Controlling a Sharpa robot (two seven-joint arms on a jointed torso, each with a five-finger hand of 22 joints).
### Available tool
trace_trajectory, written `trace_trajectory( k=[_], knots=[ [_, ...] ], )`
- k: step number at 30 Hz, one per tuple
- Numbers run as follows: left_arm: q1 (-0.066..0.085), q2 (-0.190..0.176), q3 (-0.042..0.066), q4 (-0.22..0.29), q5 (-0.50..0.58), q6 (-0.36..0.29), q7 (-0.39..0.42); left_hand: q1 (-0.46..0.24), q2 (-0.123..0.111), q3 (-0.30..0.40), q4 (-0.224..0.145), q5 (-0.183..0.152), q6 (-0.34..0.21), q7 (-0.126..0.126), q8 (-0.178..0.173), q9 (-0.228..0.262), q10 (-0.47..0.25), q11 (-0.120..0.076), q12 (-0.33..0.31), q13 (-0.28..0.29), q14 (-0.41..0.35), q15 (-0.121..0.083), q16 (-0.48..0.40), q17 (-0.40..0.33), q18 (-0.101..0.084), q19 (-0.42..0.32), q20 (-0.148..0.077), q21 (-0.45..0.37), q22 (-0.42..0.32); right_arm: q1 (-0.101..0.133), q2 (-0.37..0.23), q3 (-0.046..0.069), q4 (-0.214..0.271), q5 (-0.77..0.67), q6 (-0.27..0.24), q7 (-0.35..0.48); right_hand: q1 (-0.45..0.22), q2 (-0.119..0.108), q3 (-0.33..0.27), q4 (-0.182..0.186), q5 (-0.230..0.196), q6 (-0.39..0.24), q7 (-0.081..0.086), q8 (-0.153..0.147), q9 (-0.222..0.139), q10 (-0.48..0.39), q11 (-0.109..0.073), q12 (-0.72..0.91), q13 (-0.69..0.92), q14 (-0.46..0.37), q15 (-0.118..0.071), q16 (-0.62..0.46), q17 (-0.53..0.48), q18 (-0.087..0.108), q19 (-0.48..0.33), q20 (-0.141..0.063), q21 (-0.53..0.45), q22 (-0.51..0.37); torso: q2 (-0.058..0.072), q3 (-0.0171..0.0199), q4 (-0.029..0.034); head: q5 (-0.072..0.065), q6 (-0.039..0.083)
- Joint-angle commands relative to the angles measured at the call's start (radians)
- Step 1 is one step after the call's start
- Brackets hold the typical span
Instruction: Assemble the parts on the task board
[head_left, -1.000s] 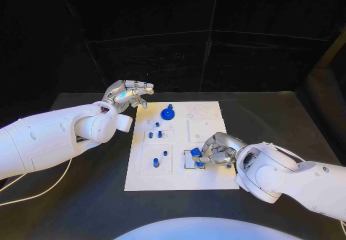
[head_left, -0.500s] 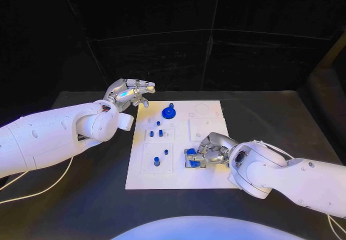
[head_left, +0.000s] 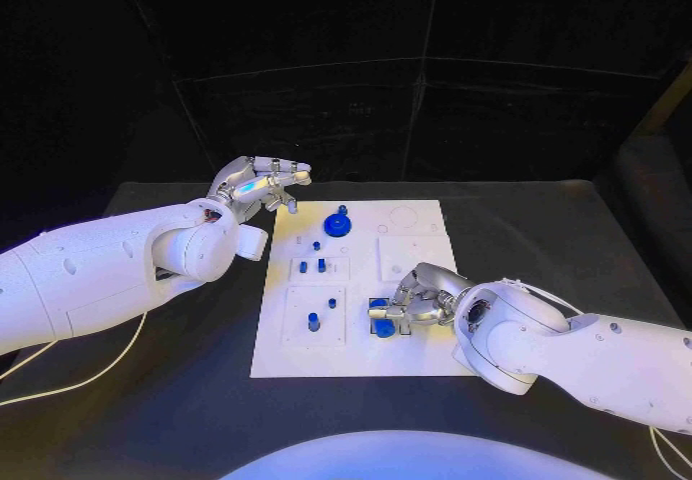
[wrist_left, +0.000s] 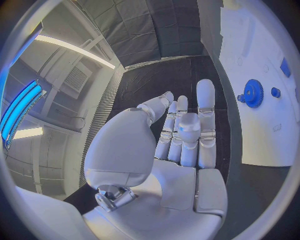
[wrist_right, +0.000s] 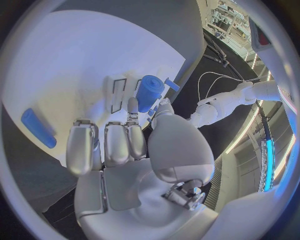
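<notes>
The white task board (head_left: 418, 352) lies in the middle of the black table. A blue gear (head_left: 336, 225) and several small blue pegs (head_left: 313, 321) stand in its left half. My right hand (head_left: 423, 303) is low over the board's near-right fixture and pinches a blue cylinder part (wrist_right: 149, 92) between thumb and a finger; the same part (head_left: 381, 313) shows at the hand's left side. Another blue part (wrist_right: 37, 128) lies on the board beside that hand. My left hand (head_left: 261, 184) hovers off the board's far-left corner, fingers extended and holding nothing (wrist_left: 181, 132).
The gear (wrist_left: 253, 93) and a small peg (wrist_left: 275, 92) show on the board (wrist_left: 259, 135) past the left hand. A white cable (head_left: 65, 385) lies on the table at near left. Bare black tabletop (head_left: 548, 230) surrounds the board.
My right hand has shifted a little to the left over the near-right fixture, carrying the blue part. The left hand has hardly moved.
</notes>
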Motion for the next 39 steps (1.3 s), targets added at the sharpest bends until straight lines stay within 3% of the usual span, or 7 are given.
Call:
trace_trajectory(
  k=[1, 5, 10, 14, 21, 31, 39],
  knots=[
    [0.001, 0.0, 0.0, 0.002, 0.002, 0.014, 0.004, 0.0, 0.01, -0.003, 0.0, -0.003, -0.005, -0.001, 0.004, -0.001, -0.006, 0.0, 0.005, 0.001, -0.005, -0.001, -0.002, -0.001, 0.007, -0.004, -0.002, -0.006, -0.001, 0.002, 0.0, 0.0, 0.001, -0.033, -0.014, -0.007, -0.036, -0.032, 0.031, -0.001, -0.023, -0.012, 0.0, 0.008, 0.005, -0.006, -0.001, -0.01, -0.004, 0.023, -0.006, -0.009, -0.009, -0.011, 0.002, -0.008, -0.004, -0.005, 0.0, 0.0002, -0.0001, 0.0, 0.0],
    [0.001, -0.001, 0.0, 0.002, 0.002, 0.015, 0.004, 0.0, 0.01, -0.003, 0.0, -0.003, -0.005, -0.001, 0.004, -0.001, -0.006, 0.0, 0.005, 0.001, -0.005, -0.001, -0.002, -0.001, 0.007, -0.004, -0.002, -0.006, -0.001, 0.002, -0.005, 0.0, 0.005, -0.046, -0.011, 0.0, -0.054, -0.067, 0.046, 0.002, -0.023, -0.019, 0.002, 0.011, 0.008, -0.014, 0.0, -0.024, -0.017, 0.018, -0.005, -0.022, -0.033, -0.009, -0.003, -0.007, -0.012, -0.017, 0.0, 0.0006, -0.0008, 0.001, 0.001],
    [0.001, -0.001, 0.0, 0.002, 0.002, 0.016, 0.003, 0.0, 0.01, -0.003, 0.0, -0.003, -0.005, -0.001, 0.004, -0.001, -0.006, 0.0, 0.005, 0.001, -0.005, -0.001, -0.002, -0.001, 0.007, -0.004, -0.002, -0.006, -0.001, 0.002, -0.016, 0.001, 0.017, -0.064, -0.013, 0.019, -0.034, -0.064, 0.064, -0.001, 0.0, -0.024, 0.002, 0.016, 0.012, -0.016, 0.001, -0.028, -0.019, 0.017, -0.004, -0.026, -0.039, -0.008, -0.005, -0.006, -0.014, -0.02, 0.0, 0.0014, -0.0009, 0.0, 0.001],
    [0.001, -0.001, 0.0, 0.001, 0.002, 0.016, 0.003, 0.0, 0.01, -0.003, 0.0, -0.003, -0.005, -0.001, 0.004, -0.001, -0.006, 0.0, 0.005, 0.001, -0.005, -0.001, -0.002, -0.001, 0.007, -0.004, -0.002, -0.006, -0.001, 0.002, -0.031, 0.001, 0.031, -0.07, -0.007, 0.046, 0.038, -0.038, 0.086, -0.011, 0.04, -0.029, 0.002, 0.025, 0.018, -0.014, 0.0, -0.028, -0.015, 0.018, -0.005, -0.028, -0.039, -0.009, -0.004, -0.006, -0.014, -0.018, 0.0, 0.0013, -0.0003, -0.001, 0.001],
    [0.001, -0.002, 0.0, 0.0, 0.002, 0.017, 0.002, 0.0, 0.01, -0.003, 0.0, -0.003, -0.005, -0.001, 0.004, -0.001, -0.006, 0.0, 0.005, 0.001, -0.005, -0.001, -0.002, -0.001, 0.007, -0.004, -0.002, -0.006, -0.001, 0.002, -0.059, 0.001, 0.057, -0.073, 0.002, 0.078, 0.114, -0.027, 0.087, -0.035, 0.053, -0.031, 0.001, 0.034, 0.025, -0.012, -0.001, -0.027, -0.008, 0.019, -0.005, -0.029, -0.039, -0.01, -0.002, -0.007, -0.013, -0.013, 0.0, 0.0014, -0.0004, -0.001, 0.0],
    [0.001, 0.002, 0.0, -0.001, 0.002, 0.018, 0.001, 0.0, 0.01, -0.003, 0.0, -0.003, -0.005, -0.001, 0.004, -0.001, -0.006, 0.0, 0.005, 0.001, -0.005, -0.001, -0.002, -0.001, 0.007, -0.004, -0.002, -0.006, -0.001, 0.002, -0.068, 0.001, 0.049, -0.084, 0.003, 0.077, 0.22, 0.019, 0.108, -0.098, 0.087, -0.034, 0.0, 0.042, 0.031, -0.01, -0.003, -0.029, -0.004, 0.02, -0.007, -0.03, -0.039, -0.01, -0.001, -0.009, -0.012, -0.008, 0.001, 0.0002, 0.0017, -0.006, 0.0],
    [0.001, -0.003, 0.0, -0.001, 0.002, 0.016, 0.002, 0.0, 0.01, -0.003, 0.0, -0.003, -0.005, -0.001, 0.004, -0.001, -0.006, 0.0, 0.005, 0.001, -0.005, -0.001, -0.002, -0.001, 0.007, -0.004, -0.002, -0.006, -0.001, 0.008, -0.155, 0.001, 0.063, -0.037, -0.053, 0.127, 0.214, 0.036, 0.088, -0.099, 0.175, -0.114, 0.04, -0.044, -0.007, -0.018, 0.029, -0.041, -0.011, 0.018, 0.018, -0.036, -0.049, -0.01, -0.004, 0.01, -0.017, -0.016, -0.001, 0.0001, -0.0024, -0.027, 0.008]
  ],
)
